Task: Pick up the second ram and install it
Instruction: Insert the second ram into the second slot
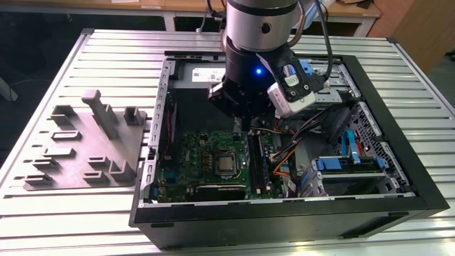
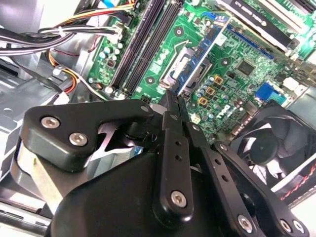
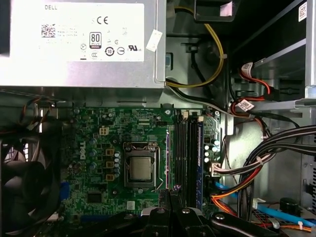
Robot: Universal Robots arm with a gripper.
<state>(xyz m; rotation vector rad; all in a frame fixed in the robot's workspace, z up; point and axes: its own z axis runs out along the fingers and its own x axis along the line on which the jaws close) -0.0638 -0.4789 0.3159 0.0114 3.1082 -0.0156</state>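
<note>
Grey plastic tray with upright blocks lies at the exterior view's left on the ribbed metal worktop, just beside the open black computer case. Inside the case we see the green motherboard with its silver square chip, and to that chip's right the long black memory slots. Over the board hangs the arm, its gripper pointing down near the slots' far end. Further towards the exterior view's right lie orange cables and a drive bay with blue clips.

In the second wrist view the fingers are pressed together on the second ram, a thin blue board jutting from their tips over the motherboard. In the first wrist view we see the second ram edge-on between the chip and the slots; whether it touches the board we cannot tell. The grey power-supply box carries a white label printed with black marks and a small code square. A small white tag hangs on a red cable.
</note>
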